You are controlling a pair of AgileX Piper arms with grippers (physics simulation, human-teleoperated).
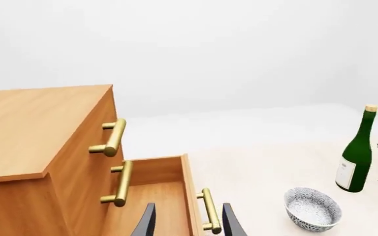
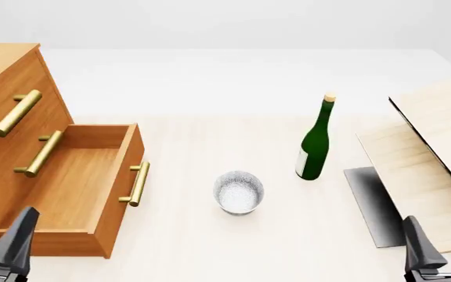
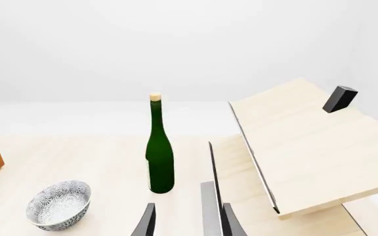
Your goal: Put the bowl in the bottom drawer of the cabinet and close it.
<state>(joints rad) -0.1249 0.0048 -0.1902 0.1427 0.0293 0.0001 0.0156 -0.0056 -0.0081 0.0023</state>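
Left wrist view: the left gripper (image 1: pixel 187 222), fingers apart and empty, hangs over the pulled-out bottom drawer (image 1: pixel 155 196) of the cabinet (image 1: pixel 38 147); the bowl (image 1: pixel 312 209) sits on the table beside it, just short of the green bottle (image 1: pixel 358 152).

Front view: bowl (image 2: pixel 239 192) mid-table between both arms, upright, unobstructed; the drawer lies toward the left edge.

Right wrist view: the right gripper (image 3: pixel 187 221), open and empty, sees the bowl (image 3: pixel 58 205) off to the left; pale boards (image 3: pixel 307 142) flank it

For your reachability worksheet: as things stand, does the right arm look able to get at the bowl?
Probably yes. The bowl sits upright on open table, apart from the green bottle and the pale boards. The right gripper is open, with bare table between it and the bowl.
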